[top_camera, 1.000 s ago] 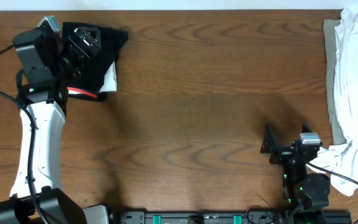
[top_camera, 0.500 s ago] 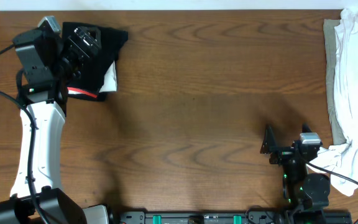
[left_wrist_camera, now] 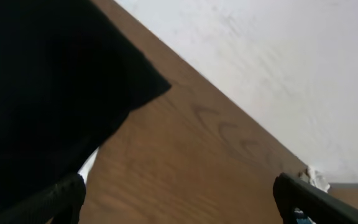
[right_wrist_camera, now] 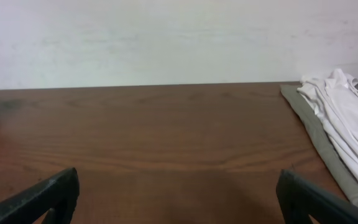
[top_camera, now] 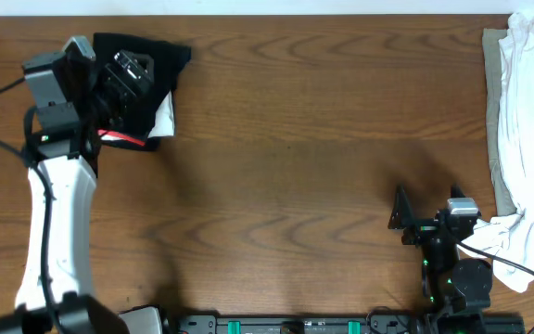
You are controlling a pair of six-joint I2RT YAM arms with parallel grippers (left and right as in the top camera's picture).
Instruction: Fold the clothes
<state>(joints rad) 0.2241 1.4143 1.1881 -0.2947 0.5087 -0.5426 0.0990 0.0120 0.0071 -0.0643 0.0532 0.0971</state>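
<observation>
Movement since a second ago is confined to the left arm: its wrist housing has shifted slightly toward the near edge, and the left gripper (top_camera: 130, 72) with it, over the folded black leggings (top_camera: 163, 65); the arm's white link leans a little differently and its base at the near left edge shows less than before; the leggings themselves have not moved; they lie as a compact folded bundle at the far left corner of the table (top_camera: 323, 139), with a thin red edge (top_camera: 119, 138) showing along the near side and a bit of white cloth (top_camera: 165, 117) poking out at the bundle's right; in the left wrist view the left gripper (left_wrist_camera: 179, 196) has its jaws spread wide with nothing between them, the black fabric (left_wrist_camera: 36, 93) filling the left of the frame and bare wood on the right

Right side unchanged: the right gripper (top_camera: 426, 211) sits low at the near right, jaws spread wide and empty, only bare tabletop between them in its wrist view (right_wrist_camera: 178, 190); the white garments (top_camera: 527, 111) lie heaped along the right edge on top of a beige garment (top_camera: 494, 121), apart from both grippers
</observation>
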